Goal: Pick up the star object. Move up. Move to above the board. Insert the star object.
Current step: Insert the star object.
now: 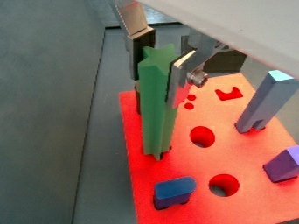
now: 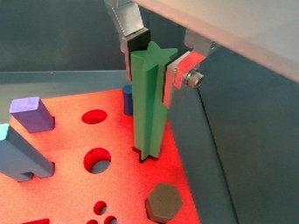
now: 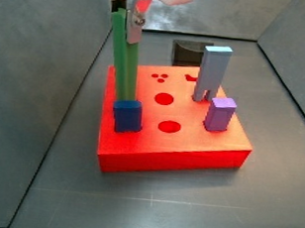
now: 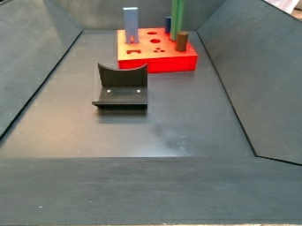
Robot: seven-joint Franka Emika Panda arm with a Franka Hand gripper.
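The star object [image 1: 158, 109], a tall thin green ridged rod, stands upright with its lower end meeting the top of the red board [image 1: 251, 147] near one edge. How deep it sits in a hole cannot be told. My gripper [image 1: 160, 77] is shut on the rod's upper end, one silver finger on each side, as both wrist views show [image 2: 151, 79]. In a side view the gripper [image 3: 125, 14] is high above the board [image 3: 165, 157], and the rod [image 3: 120, 59] drops behind a short blue block [image 3: 126, 115]. Another side view shows the rod [image 4: 177, 16] over the board [image 4: 165, 62].
A tall grey-blue block [image 3: 213, 73], a purple block [image 3: 220, 112] and a dark brown hexagonal block stand in the board. Round holes [image 1: 202, 136] show in its top. The fixture [image 4: 122, 86] stands on the dark floor away from the board. Sloped walls enclose the floor.
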